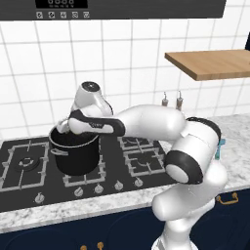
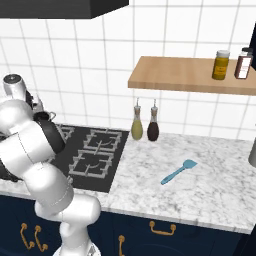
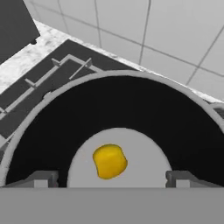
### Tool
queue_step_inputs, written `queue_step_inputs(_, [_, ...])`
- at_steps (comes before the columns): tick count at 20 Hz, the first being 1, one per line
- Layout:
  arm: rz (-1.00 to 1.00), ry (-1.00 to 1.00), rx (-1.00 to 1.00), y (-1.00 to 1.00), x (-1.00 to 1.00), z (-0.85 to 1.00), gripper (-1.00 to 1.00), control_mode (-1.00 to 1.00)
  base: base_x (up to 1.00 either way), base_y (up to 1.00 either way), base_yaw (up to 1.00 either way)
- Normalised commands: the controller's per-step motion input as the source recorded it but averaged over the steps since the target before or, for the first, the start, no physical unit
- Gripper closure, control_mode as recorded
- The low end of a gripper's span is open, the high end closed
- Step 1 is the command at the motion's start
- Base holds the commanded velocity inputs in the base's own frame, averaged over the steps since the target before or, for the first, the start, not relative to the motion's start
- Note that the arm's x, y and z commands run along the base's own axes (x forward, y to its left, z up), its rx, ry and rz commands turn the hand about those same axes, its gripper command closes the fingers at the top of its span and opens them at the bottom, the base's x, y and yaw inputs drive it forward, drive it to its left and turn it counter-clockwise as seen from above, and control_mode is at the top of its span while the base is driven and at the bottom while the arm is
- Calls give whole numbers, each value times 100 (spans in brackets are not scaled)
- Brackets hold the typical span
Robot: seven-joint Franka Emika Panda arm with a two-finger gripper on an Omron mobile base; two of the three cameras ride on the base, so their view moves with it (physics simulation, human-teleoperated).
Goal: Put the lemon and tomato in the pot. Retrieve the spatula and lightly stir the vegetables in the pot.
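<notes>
The black pot (image 1: pixel 75 157) stands on the hob's middle front burner. In the hand view I look straight down into the pot (image 3: pixel 48 131), where the yellow lemon (image 3: pixel 109 161) lies on the pale floor. My gripper (image 3: pixel 111 180) hangs just over the pot's mouth, open, its fingertips (image 3: pixel 41 179) wide apart and the lemon loose below them. In the left base view the hand (image 1: pixel 73 124) sits at the pot's back rim. The light-blue spatula (image 2: pixel 178 172) lies flat on the marble counter, far to the right. The tomato is out of view.
The black gas hob (image 1: pixel 24 166) has bare burners left and right of the pot. Two bottles (image 2: pixel 145 127) stand by the wall behind the counter (image 2: pixel 210 190). A wooden shelf (image 2: pixel 185 75) with jars hangs above, and a range hood (image 1: pixel 122 9) over the hob.
</notes>
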Motion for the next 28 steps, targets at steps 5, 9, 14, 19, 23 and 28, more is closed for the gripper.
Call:
queue_step_inputs(5, [-5,-1,0,-84,-85,72,-100,-100,0,0,0])
queue_step_inputs(9, [-10,7,0,-100,-30,49,-100,-100,0,0,0])
queue_step_inputs(14, [3,9,-5,-100,-1,21,-100,-100,0,0,0])
queue_step_inputs(19, [29,6,-15,-100,0,2,-100,-100,0,0,0])
queue_step_inputs(23, [53,0,-23,-96,-13,-7,-100,-100,0,0,0])
queue_step_inputs(28, [57,3,-32,-94,-15,-28,-100,-100,0,0,0])
